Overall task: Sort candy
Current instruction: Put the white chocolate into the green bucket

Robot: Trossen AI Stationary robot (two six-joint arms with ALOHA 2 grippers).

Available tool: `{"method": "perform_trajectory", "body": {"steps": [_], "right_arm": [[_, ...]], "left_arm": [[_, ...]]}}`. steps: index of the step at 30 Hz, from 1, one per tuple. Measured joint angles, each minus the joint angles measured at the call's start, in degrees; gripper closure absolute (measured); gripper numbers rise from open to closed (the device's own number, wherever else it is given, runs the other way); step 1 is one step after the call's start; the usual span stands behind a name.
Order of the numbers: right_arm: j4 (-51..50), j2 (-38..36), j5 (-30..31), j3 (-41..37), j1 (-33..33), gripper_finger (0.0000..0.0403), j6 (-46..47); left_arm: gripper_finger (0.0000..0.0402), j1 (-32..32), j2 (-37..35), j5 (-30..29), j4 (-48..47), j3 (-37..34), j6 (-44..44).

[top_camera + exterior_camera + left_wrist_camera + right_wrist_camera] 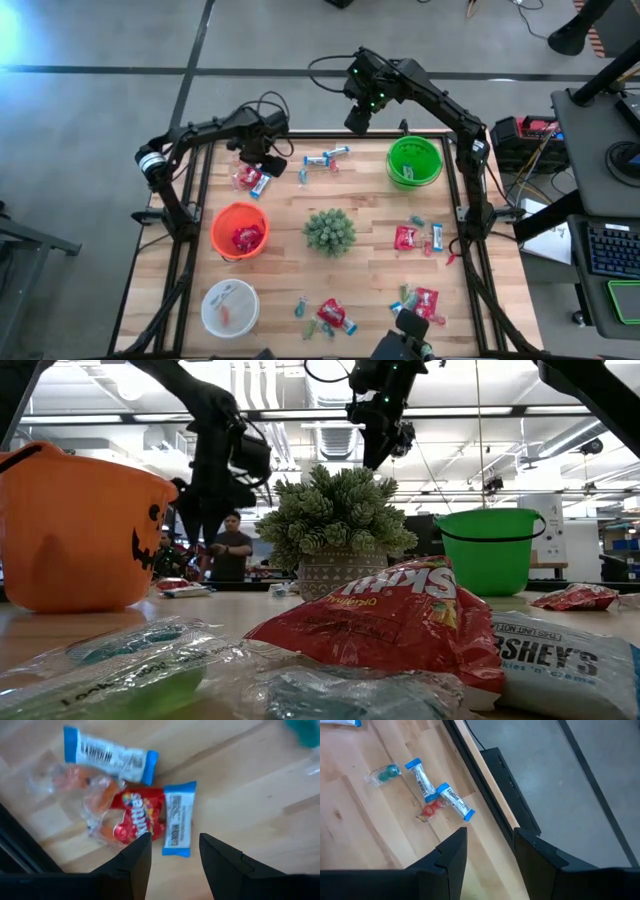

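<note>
1. High view: the left gripper [262, 160] hangs at about 10 o'clock from the spiky green potted plant [329, 231], right over a small candy cluster [250, 179], probably lining up a pick.
2. Left wrist view: its fingers [137, 860] stand apart with nothing between them; below lie 1 red crinkly sweet packet [136, 815], 2 blue-and-white wrapped bars [109, 754] and about 3 clear-wrapped orange pieces [82, 790], touching one another.
3. Right gripper [358, 117] is held high near 12 o'clock, past the table's far edge, fingers [451, 855] parted and empty; it looks parked or travelling, not picking.
4. Right wrist view shows 2 blue-and-white bars [455, 801], 1 teal piece [385, 773] and 1 small red piece [429, 810] near that edge.
5. 3 bowls seemingly take 1 kind each: orange plastic pumpkin bowl [222, 222] at 9 o'clock with red packets, green plastic bowl [430, 150] at 1 o'clock with 1 bar visible, white translucent bowl [212, 298] at 8 o'clock.
6. More loose candy lies at 3 o'clock [406, 237], 5 o'clock [425, 300] and 6 o'clock [331, 314]; sorting looks well short of done.
</note>
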Motion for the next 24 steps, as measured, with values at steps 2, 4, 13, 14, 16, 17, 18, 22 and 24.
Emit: {"method": "perform_trajectory", "body": {"steps": [2, 4, 13, 14, 16, 17, 18, 22, 24], "right_arm": [[-0.02, 0.0, 0.0, 0.0, 0.0, 0.0251, 0.42], [-0.03, 0.0, 0.01, 0.0, 0.0, 0.025, 0.42], [-0.06, 0.0, 0.0, 0.0, 0.0, 0.0254, 1.31], [-0.14, 0.0, 0.0, 0.0, 0.0, 0.0253, 1.33], [-0.68, 0.0, 0.0, 0.0, 0.0, 0.0252, 1.36], [-1.01, 0.0, 0.0, 0.0, 0.0, 0.0252, 1.36], [-1.25, 0.0, 0.0, 0.0, 0.0, 0.0252, 1.36], [-1.52, 0.0, 0.01, 0.0, 0.0, 0.0257, 1.36], [-1.57, 0.0, 0.02, 0.0, 0.0, 0.0257, 1.36]], "left_arm": [[0.0254, -0.11, 0.0, 1.0, 1.41, -1.6, 0.0], [0.0254, -0.33, 0.0, 1.96, 3.18, -2.95, -0.17], [0.0254, -0.65, 0.0, 4.14, 7.71, -6.77, -0.19], [0.0254, -0.63, 0.0, 4.51, 7.87, -7.33, -0.18], [0.0254, -0.63, 0.14, 6.22, 8.37, -8.12, 0.02], [0.0254, -0.63, 0.3, 6.93, 8.98, -8.37, 0.28], [0.0254, -0.66, 0.5, 7.09, 9.42, -8.57, 0.33], [0.0254, -0.66, 1.35, 7.07, 11.21, -9.0, 0.42], [0.0254, -0.66, 1.79, 7.09, 11.53, -8.91, 0.46]]}}
